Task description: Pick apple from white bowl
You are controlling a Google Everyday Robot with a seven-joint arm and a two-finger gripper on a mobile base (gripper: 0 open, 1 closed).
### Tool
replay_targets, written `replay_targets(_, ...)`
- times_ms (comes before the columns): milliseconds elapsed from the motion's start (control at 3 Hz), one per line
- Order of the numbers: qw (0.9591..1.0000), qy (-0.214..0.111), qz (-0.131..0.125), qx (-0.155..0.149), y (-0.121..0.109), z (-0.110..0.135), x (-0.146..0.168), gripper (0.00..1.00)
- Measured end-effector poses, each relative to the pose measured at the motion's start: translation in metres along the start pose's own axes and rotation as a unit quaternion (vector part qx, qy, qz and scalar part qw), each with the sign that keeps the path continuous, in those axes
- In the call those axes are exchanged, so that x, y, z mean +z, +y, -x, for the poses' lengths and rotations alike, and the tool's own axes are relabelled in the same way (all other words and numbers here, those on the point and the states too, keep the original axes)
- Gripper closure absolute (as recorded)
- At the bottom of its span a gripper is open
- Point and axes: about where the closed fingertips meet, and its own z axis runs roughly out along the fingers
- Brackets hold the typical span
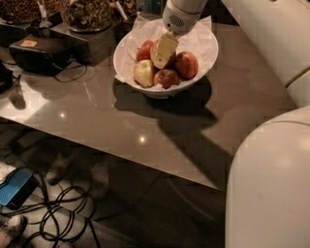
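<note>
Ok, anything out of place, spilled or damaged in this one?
Nothing stands out. The white bowl sits upright on the table, apples all inside it, and the gripper is down among them. Only untidy bits: crinkled paper poking above the bowl's far rim, and loose cables tangled on the floor at lower left.

The bowl (209, 51) stands on the table (145, 131), toward its far side, with paper (198, 34) lying in it. The gripper (164, 48) hangs over the middle of the bowl, just above the apple (171, 60), which lies among other apples (186, 64). Left of the bowl sits a box (41, 53), with jars (87, 14) behind it. Cables (63, 220) lie on the floor before the table.
</note>
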Motion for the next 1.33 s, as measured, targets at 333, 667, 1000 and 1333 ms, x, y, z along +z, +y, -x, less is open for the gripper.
replay_targets(333, 1.0000, 0.003, 0.008, -0.003, 0.0047, 0.0004, 0.0044, 0.26)
replay_targets(667, 0.9999, 0.004, 0.009, -0.004, 0.0057, 0.0003, 0.0053, 0.27)
replay_targets(1000, 0.9999, 0.008, 0.014, -0.004, 0.0087, -0.0001, 0.0094, 0.29)
replay_targets(1333, 0.9999, 0.008, 0.014, -0.004, 0.0087, -0.0001, 0.0094, 0.48)
